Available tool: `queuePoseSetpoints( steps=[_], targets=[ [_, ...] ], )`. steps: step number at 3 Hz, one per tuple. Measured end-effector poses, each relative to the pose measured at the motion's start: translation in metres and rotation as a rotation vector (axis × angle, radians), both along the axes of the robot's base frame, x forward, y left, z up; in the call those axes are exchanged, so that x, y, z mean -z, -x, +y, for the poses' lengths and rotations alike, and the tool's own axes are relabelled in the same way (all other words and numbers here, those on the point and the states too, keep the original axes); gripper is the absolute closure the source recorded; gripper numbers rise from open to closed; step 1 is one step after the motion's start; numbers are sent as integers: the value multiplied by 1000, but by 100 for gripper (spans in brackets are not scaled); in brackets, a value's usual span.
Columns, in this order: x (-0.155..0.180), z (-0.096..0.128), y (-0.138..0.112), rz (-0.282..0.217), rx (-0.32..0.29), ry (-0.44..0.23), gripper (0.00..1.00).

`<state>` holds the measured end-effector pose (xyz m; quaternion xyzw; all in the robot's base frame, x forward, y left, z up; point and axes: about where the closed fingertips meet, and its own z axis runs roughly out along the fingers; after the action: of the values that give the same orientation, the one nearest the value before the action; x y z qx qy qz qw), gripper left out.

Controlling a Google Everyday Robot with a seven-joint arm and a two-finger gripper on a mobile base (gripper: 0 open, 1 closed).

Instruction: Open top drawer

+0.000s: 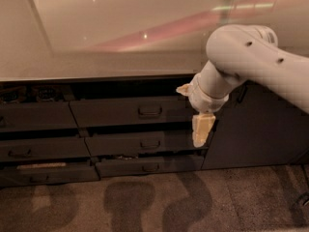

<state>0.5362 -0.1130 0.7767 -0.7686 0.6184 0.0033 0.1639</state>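
Observation:
The top drawer [108, 113] is the wide dark grey front just under the countertop, with a small loop handle [150, 111] at its centre. Its front sits flush with the fronts around it, below a dark gap. My gripper [202, 130] is cream coloured and hangs pointing down from the white arm [241, 57]. It is to the right of the handle and a little lower, in front of the right end of the drawer stack. It holds nothing that I can see.
A pale glossy countertop [120, 37] runs above the drawers. Two drawers [145, 144] lie below the top one, and another drawer column [34, 117] stands at left. A tall dark cabinet door [256, 129] is at right, and brown carpet [154, 202] covers the floor.

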Motion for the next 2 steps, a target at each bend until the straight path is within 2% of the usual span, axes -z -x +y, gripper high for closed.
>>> queuePoseSetpoints(
  steps=[1,2],
  targets=[
    [-4,0,14,-157,-61,19,0],
    [-7,3,4,-213,-60,2,0]
  ],
)
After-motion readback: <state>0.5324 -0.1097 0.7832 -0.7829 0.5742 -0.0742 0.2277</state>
